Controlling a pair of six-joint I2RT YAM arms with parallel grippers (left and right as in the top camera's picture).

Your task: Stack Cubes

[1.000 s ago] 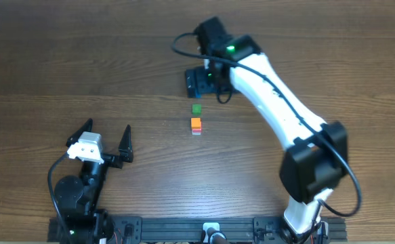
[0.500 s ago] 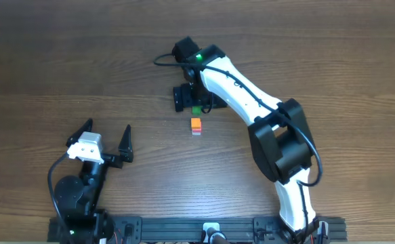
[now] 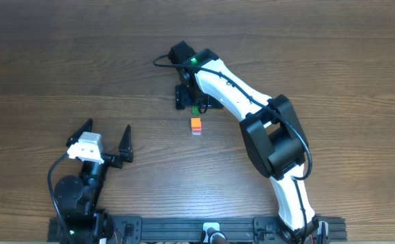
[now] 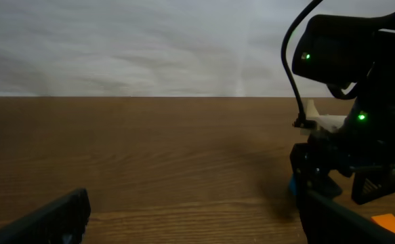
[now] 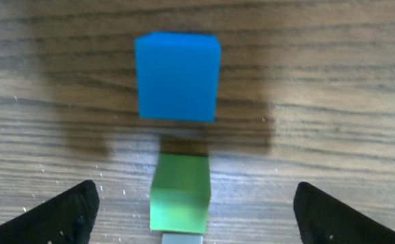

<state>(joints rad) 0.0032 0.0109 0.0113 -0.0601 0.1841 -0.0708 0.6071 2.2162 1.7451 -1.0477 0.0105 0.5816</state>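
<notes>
Here, right tool [image 5: 196,220] open over green cube [image 5: 180,193], blue cube [image 5: 177,76] just beyond its edge.

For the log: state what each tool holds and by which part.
Nothing is held. The right tool is open above the green cube; the left tool is open, off to the side.

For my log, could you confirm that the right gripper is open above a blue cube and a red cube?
Not quite: the cube next to the blue cube is a green cube, not a red one. The right wrist view shows the right gripper open above both.
</notes>
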